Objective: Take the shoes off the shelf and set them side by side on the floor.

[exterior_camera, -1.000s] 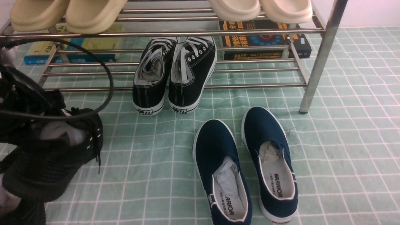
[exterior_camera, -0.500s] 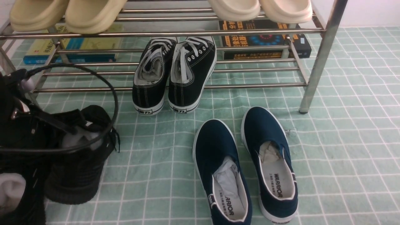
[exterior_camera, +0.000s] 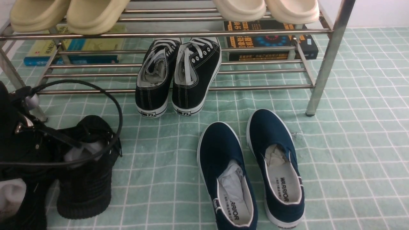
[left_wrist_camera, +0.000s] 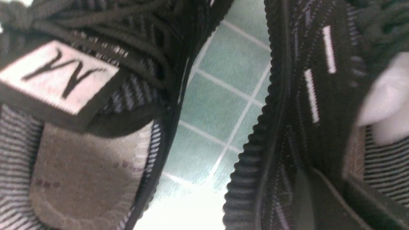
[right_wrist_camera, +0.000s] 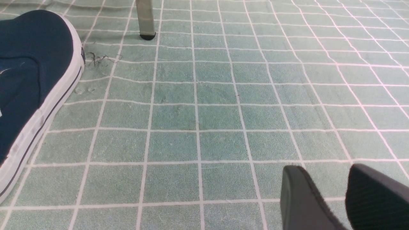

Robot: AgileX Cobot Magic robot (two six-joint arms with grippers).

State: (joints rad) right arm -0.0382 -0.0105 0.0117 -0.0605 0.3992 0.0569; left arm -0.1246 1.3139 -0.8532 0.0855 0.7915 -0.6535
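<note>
Two black knit shoes are at the front left of the mint-green grid floor (exterior_camera: 351,134). One shoe (exterior_camera: 84,182) is held tilted, its heel raised off the floor. My left gripper (exterior_camera: 74,147) is shut on its collar, beside the white stuffing. In the left wrist view this shoe (left_wrist_camera: 303,95) shows white dashes, one finger (left_wrist_camera: 306,198) lies on its outer wall, and a strip of floor (left_wrist_camera: 223,95) separates it from the other shoe (left_wrist_camera: 96,95), which has a white tongue label. That second shoe (exterior_camera: 19,207) lies at the frame's corner. My right gripper (right_wrist_camera: 332,191) hovers open over bare floor. The steel shelf (exterior_camera: 166,33) stands behind.
Black canvas sneakers (exterior_camera: 177,76) with white laces rest half on the lower tier. Navy slip-ons (exterior_camera: 252,169) lie on the floor at centre right; one toe (right_wrist_camera: 32,80) is near my right gripper. Beige slippers (exterior_camera: 80,14) sit on the top tier, books (exterior_camera: 271,41) under it. A shelf leg (right_wrist_camera: 145,19) stands ahead.
My left arm has brought the held black knit shoe down and rightward. It hung tilted above the floor; now it is still tilted, heel up, beside its mate.
</note>
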